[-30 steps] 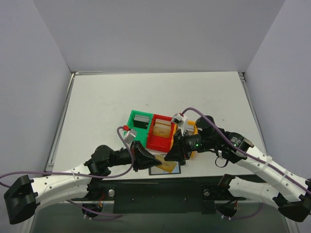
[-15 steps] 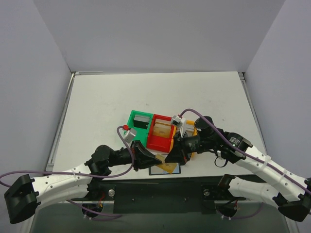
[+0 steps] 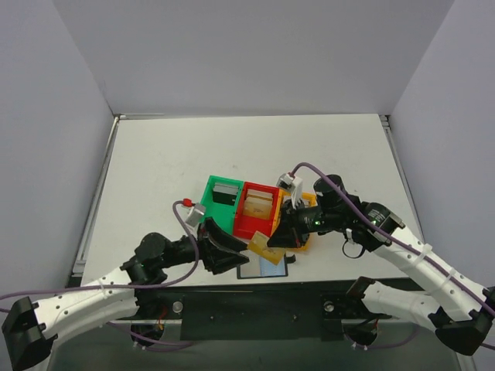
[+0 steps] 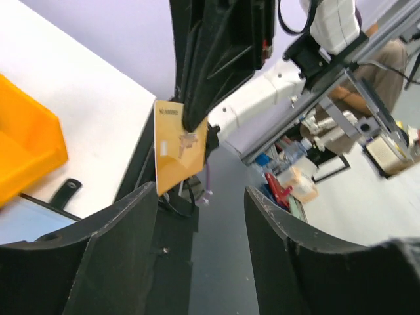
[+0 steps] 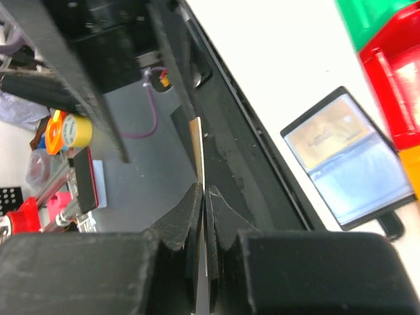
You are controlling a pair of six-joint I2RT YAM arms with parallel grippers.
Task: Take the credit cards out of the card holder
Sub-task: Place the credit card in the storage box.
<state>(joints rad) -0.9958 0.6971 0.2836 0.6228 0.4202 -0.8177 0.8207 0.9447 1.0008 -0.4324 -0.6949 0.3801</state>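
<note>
A green, red and orange row of boxes is at the table's front middle. A grey card (image 3: 226, 191) stands in the green box and a tan one (image 3: 257, 205) in the red box. My right gripper (image 3: 280, 240) is shut on a tan credit card (image 3: 261, 246), which the right wrist view shows edge-on (image 5: 199, 154) between the jaws (image 5: 206, 193). My left gripper (image 3: 236, 255) is open just left of that card, and nothing is between its fingers (image 4: 200, 193). The open black-bordered card (image 3: 269, 268) holder lies flat near the front edge.
The table's front edge and black mounting rail (image 3: 255, 297) run right below the grippers. The orange box (image 4: 26, 141) sits at the left in the left wrist view. White walls close in the table's left, back and right sides.
My left gripper opened, let go of the tan card and drew back to the left. My right gripper closed on that card and now holds it alone.
</note>
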